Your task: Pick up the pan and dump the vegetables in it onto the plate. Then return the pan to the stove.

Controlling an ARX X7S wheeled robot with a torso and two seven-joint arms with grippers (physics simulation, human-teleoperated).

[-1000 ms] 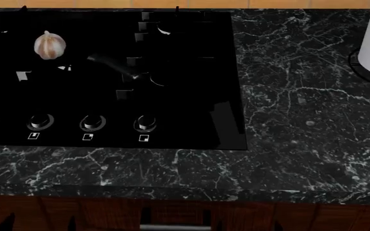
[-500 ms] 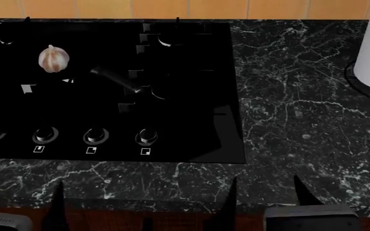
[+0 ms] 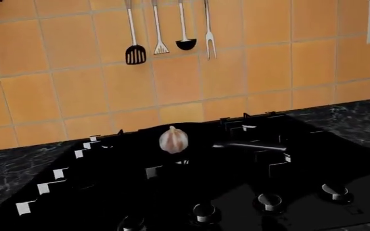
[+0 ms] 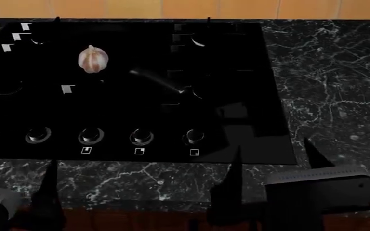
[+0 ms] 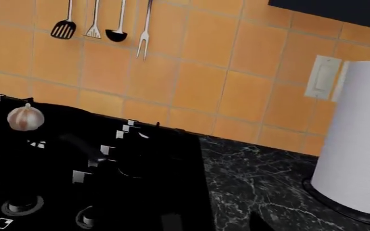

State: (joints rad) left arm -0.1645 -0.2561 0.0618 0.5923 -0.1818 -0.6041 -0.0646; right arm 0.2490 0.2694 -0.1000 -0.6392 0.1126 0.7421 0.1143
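Left wrist: garlic [image 3: 173,139] in pan, handle [image 3: 249,145] at 3 o'clock; head: both grippers empty, right gripper [image 4: 271,168] spread wide, left gripper [image 4: 18,187] width unclear; right wrist: no plate seen, so still pre-grasp, reach for handle [image 5: 85,147] next.

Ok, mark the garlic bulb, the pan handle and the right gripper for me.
garlic bulb [image 4: 93,60], head view, middle of the bulb.
pan handle [image 4: 157,80], head view, mid-length of the glossy handle.
right gripper [image 4: 271,163], head view, midway between fingertips.
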